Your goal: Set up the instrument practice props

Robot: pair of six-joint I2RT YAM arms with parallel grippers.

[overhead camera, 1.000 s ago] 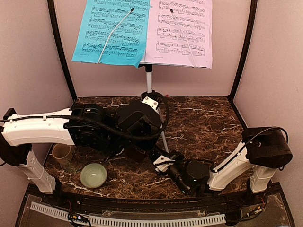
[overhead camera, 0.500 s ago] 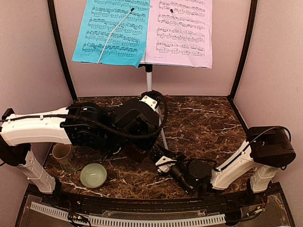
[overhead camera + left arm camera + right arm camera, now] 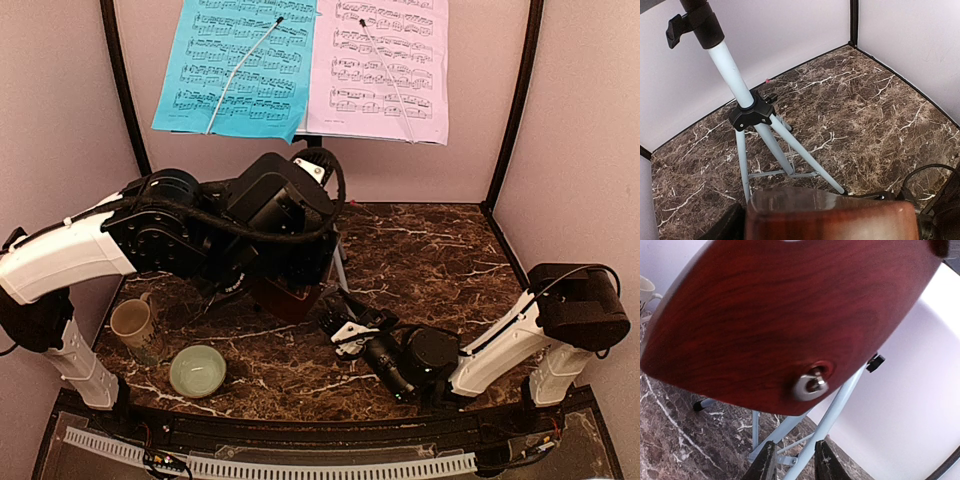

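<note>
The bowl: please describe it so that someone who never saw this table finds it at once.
Look at the dark marble table, at its near-left corner. The bowl sits there beside a beige mug; it alone is pale green, low and handleless.

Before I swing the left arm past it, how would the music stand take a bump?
Probably tippy: the music stand is a thin pole on narrow-spread legs, with its load high up. Likely light, so it may skid on the smooth table. The blue page and pink page look floppy, held only by thin wires.
</note>
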